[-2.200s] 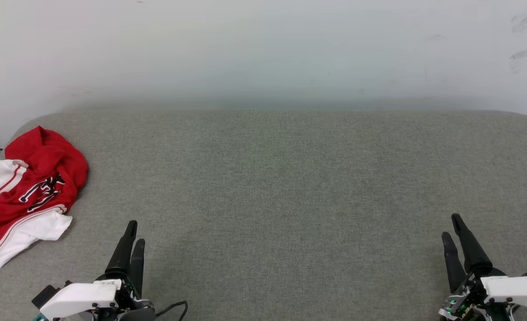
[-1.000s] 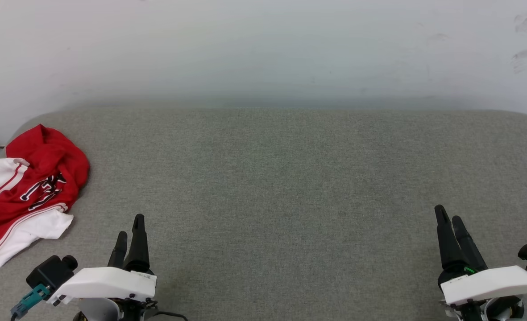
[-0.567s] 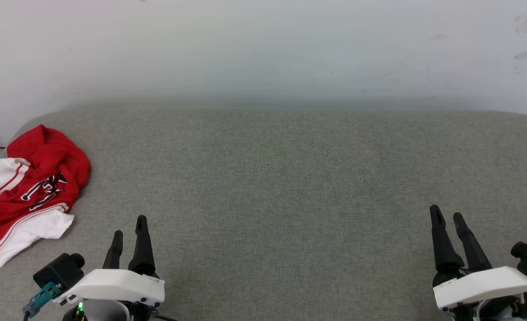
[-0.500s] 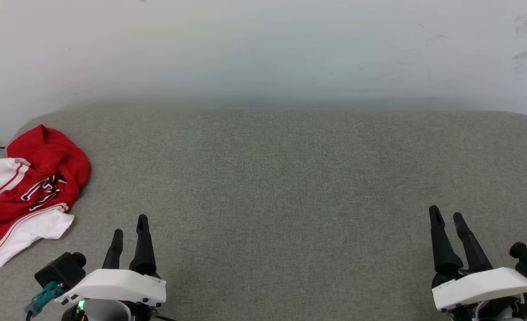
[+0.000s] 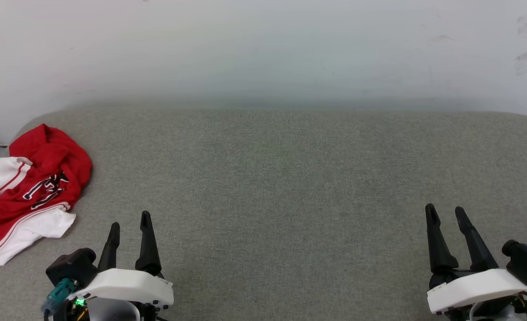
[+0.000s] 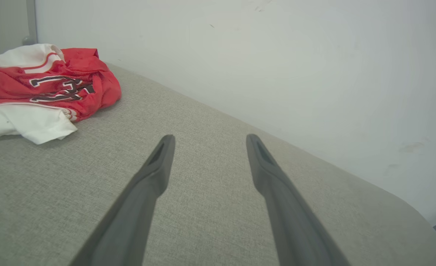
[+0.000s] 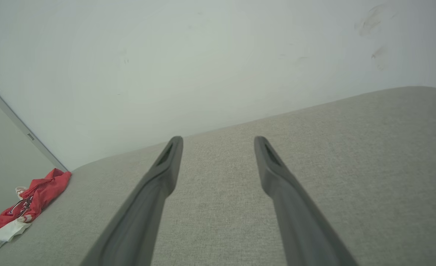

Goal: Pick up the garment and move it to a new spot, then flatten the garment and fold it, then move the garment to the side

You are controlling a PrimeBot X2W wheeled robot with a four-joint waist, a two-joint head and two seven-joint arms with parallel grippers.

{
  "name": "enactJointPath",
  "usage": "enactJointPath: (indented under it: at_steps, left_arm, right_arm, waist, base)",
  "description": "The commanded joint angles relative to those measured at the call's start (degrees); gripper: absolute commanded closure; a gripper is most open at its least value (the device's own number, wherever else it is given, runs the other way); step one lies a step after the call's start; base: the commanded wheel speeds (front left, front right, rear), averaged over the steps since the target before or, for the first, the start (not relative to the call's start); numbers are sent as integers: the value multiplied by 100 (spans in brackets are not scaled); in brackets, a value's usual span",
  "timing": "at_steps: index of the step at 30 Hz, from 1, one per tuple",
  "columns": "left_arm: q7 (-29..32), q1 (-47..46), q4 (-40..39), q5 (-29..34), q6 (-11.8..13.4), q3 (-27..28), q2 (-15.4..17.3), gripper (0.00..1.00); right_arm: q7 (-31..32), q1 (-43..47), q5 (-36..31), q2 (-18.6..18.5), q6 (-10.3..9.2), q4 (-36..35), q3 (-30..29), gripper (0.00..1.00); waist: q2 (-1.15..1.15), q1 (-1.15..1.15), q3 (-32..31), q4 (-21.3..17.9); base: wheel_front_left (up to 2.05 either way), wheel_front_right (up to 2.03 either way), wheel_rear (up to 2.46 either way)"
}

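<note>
Red jersey T-shirt [image 5: 31,191], crumpled at the far left of the grey cloth-covered surface [image 5: 290,178] and clear of both empty, spread jaws, looks light and limp to us, so we judge a deep pinch on its bunched red fold safest.

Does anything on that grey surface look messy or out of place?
Yes: the garment lies crumpled in a heap at the left end of the grey padded surface, not spread flat. The wall has dark scuffs at its upper right.
</note>
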Motion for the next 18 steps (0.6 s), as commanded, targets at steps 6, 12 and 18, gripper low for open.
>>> enactJointPath:
  at_steps: [6, 12, 18]
  left_arm:
    - [-128, 32, -137, 452, 97, -105, 91, 0]
    - [-216, 44, -176, 792, 180, -192, 120, 0]
    - [-289, 69, -205, 1104, 244, -266, 146, 0]
  right_arm:
    - [-128, 28, -484, 9, 0, -135, 43, 0]
    - [-204, 56, -844, 10, 0, -173, 66, 0]
    - [-294, 90, -1173, 11, 0, -201, 92, 0]
  waist:
    - [0, 0, 2, 4]
    - [0, 0, 9, 1]
    - [0, 0, 7, 2]
  base:
    - [0, 0, 0]
    - [0, 0, 0]
    - [0, 0, 0]
